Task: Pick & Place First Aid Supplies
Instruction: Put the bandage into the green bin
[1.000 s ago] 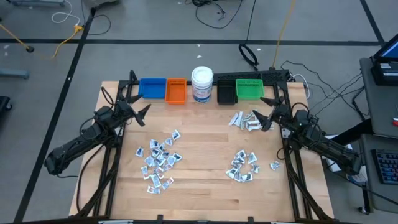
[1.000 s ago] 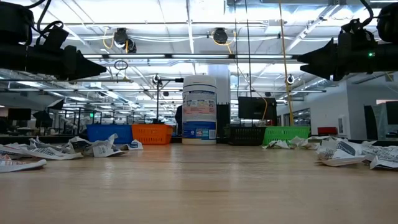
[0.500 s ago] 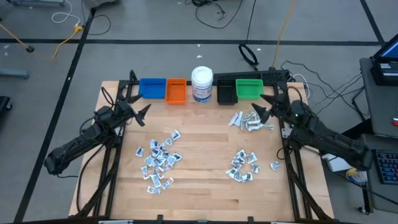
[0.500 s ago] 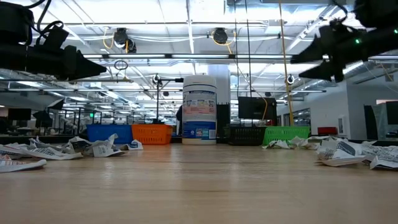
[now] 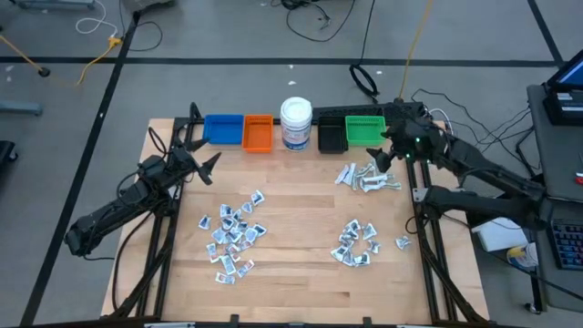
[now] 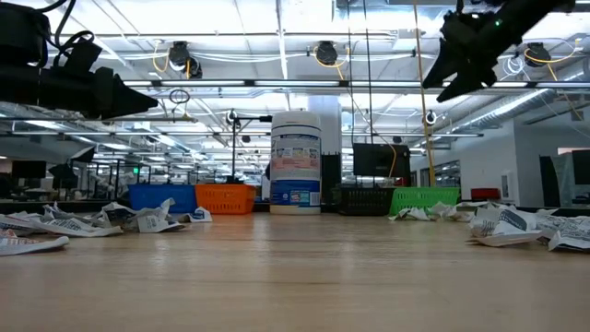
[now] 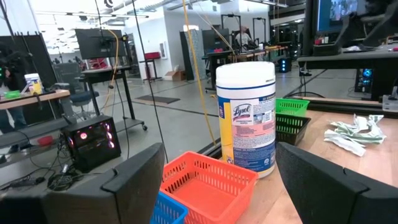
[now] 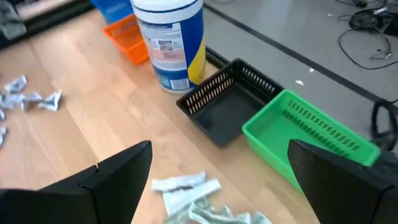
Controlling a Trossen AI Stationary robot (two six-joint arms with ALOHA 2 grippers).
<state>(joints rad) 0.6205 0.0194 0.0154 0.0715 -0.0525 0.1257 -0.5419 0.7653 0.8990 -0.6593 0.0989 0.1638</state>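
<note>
On the table (image 5: 301, 278): first aid supplies in three loose heaps, none held and none visible in the bins, so sorting appears not yet begun — left heap (image 5: 232, 235), front-right heap (image 5: 357, 244), back-right heap (image 5: 366, 177). Right gripper (image 5: 381, 155), fingers spread wide and empty, poised above the back-right heap, beside the green bin (image 5: 365, 130). Left gripper (image 5: 204, 165), also wide and empty, waits behind the left heap, well apart from it.

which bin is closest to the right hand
The green bin, last in the row at the table's back edge; the right hand hovers open just beside it, nearer than the black bin.
</note>
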